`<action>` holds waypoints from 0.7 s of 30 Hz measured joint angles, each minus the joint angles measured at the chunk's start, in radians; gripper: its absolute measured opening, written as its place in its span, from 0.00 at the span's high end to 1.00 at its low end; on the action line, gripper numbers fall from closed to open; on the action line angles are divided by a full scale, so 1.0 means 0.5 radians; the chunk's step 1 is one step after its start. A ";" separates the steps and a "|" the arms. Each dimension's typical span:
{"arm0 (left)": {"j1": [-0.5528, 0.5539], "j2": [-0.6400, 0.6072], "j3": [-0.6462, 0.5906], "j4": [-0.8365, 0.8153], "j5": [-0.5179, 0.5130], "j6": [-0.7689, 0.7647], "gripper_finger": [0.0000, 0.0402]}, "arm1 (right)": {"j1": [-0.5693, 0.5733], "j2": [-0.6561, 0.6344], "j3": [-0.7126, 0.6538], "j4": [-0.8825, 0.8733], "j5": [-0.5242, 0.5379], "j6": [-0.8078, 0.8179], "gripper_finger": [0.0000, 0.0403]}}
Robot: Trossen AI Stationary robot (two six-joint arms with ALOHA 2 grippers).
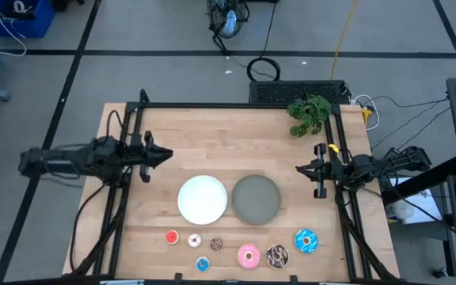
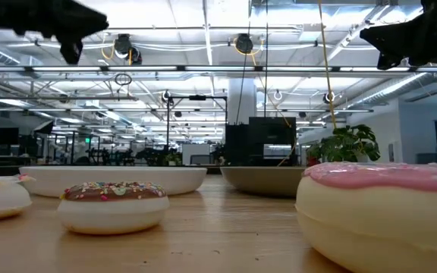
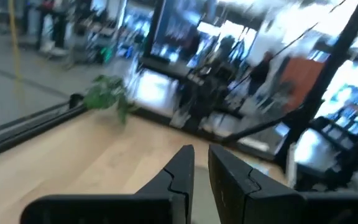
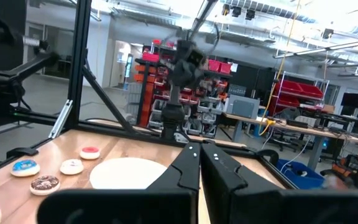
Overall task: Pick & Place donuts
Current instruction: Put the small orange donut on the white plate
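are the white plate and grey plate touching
No. In the high view the white plate and grey plate sit side by side, with a narrow gap between them.

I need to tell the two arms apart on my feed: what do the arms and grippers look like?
Both arms are dark, nearly black, with jointed segments and black cables trailing behind. The left gripper and right gripper each end in two flat, tapered black fingers. A small yellow marking sits by the right arm's wrist.

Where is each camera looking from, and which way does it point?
High: above, straight down on the table, both arms showing.
Low: at tabletop height, behind the pink donut, arms overhead.
Left wrist: past its own fingers toward the plant.
Right wrist: past its shut fingers across the white plate.
High and right wrist share that plate.
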 joint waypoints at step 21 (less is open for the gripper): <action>-1.258 1.958 1.580 -2.308 -0.352 -1.076 0.87 | 0.000 0.000 0.000 0.009 0.003 0.120 0.99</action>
